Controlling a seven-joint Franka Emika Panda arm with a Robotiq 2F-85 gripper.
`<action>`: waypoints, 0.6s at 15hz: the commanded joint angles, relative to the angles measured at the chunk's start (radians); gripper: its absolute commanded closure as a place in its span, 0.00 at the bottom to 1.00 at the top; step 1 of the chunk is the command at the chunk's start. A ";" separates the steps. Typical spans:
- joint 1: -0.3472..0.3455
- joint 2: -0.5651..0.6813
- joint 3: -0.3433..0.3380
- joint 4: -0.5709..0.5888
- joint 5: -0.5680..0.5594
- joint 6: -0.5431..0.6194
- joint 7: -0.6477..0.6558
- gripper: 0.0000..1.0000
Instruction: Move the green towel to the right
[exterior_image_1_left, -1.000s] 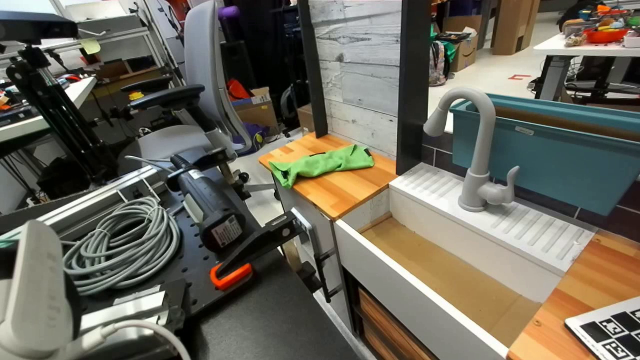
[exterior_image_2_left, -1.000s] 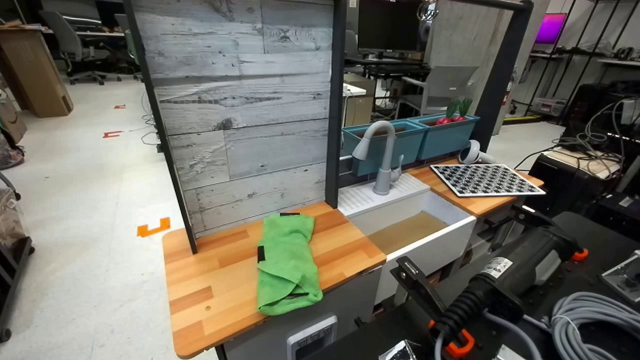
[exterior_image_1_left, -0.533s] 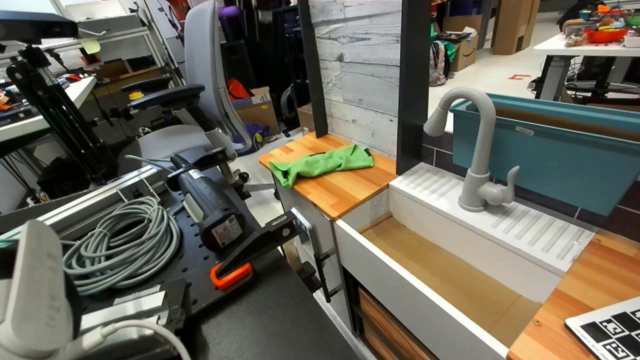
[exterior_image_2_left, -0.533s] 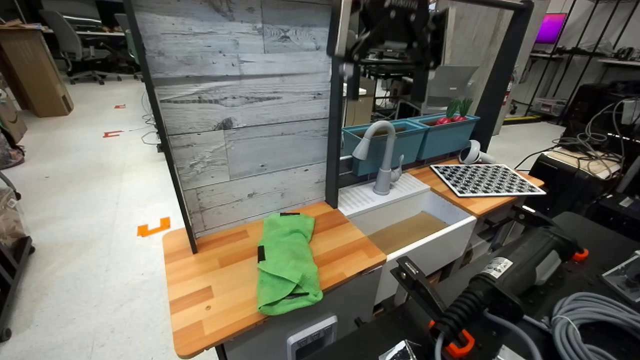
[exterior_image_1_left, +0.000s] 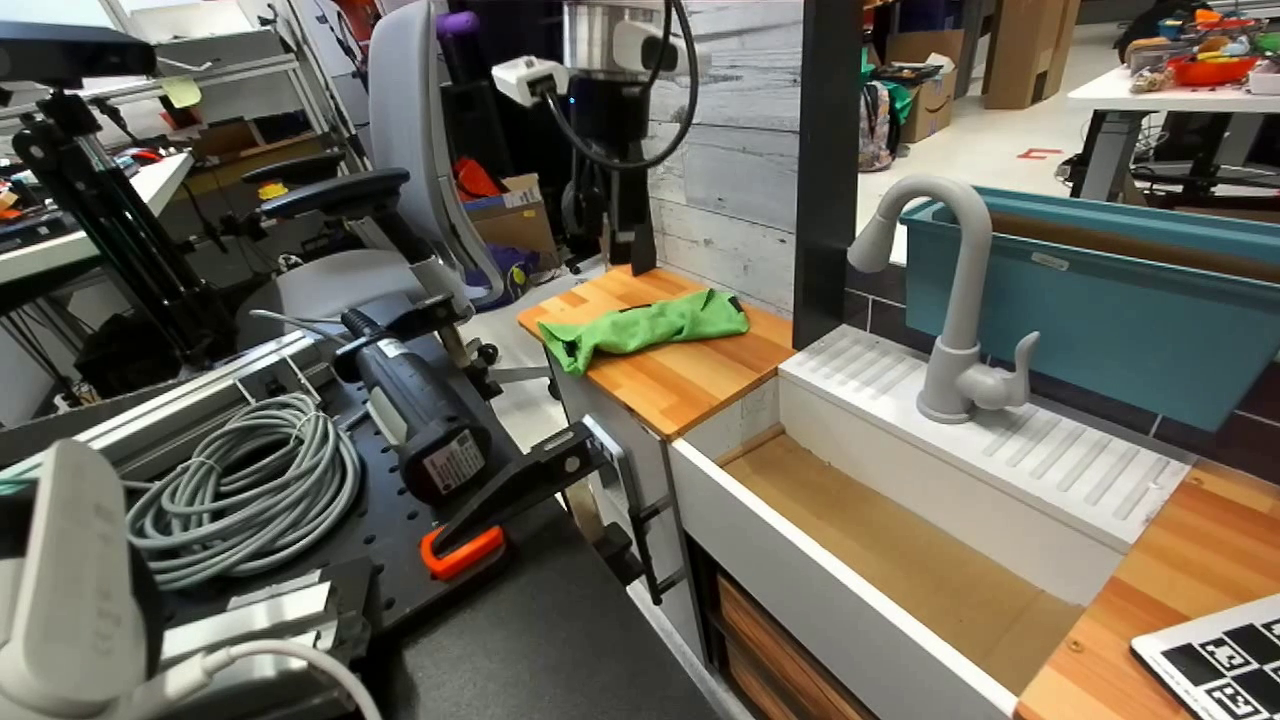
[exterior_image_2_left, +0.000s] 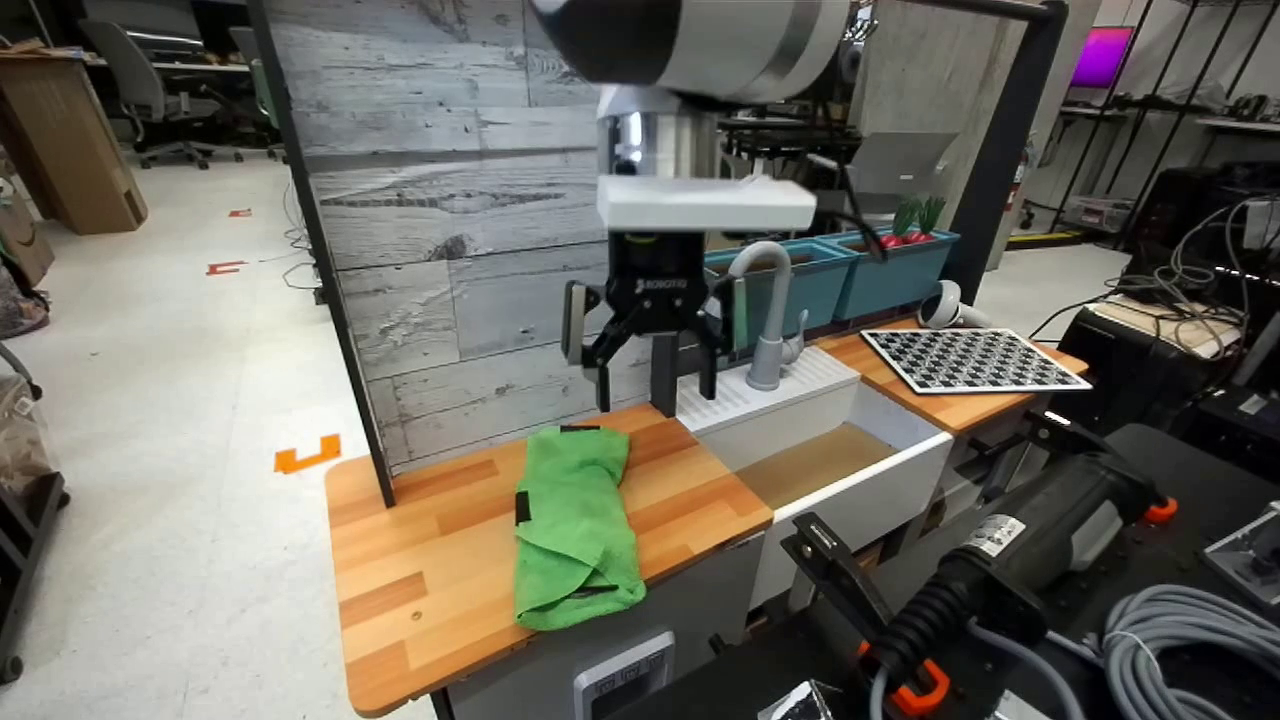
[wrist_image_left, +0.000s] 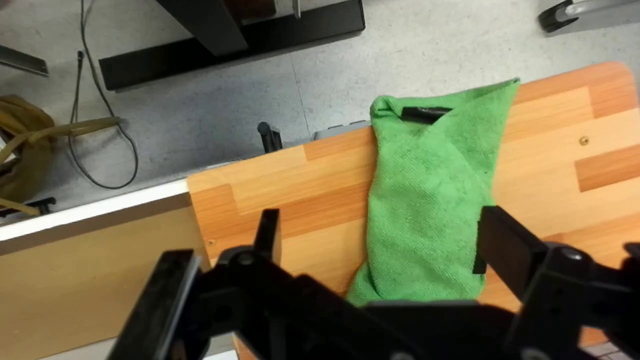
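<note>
green towel (exterior_image_2_left: 576, 530) lies below the spread claw (exterior_image_2_left: 655, 387).

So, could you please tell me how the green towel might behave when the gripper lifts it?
The towel looks like soft, loosely folded cloth, so it will probably sag and may unfold. Its textured surface suggests it should not slip easily from the gripper. Lying fairly flat, it seems unlikely to roll.
</note>
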 joint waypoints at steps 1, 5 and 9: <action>0.072 0.215 -0.047 0.248 -0.016 -0.004 0.039 0.00; 0.112 0.351 -0.080 0.436 -0.016 -0.038 0.055 0.00; 0.103 0.346 -0.070 0.407 0.005 -0.007 0.034 0.00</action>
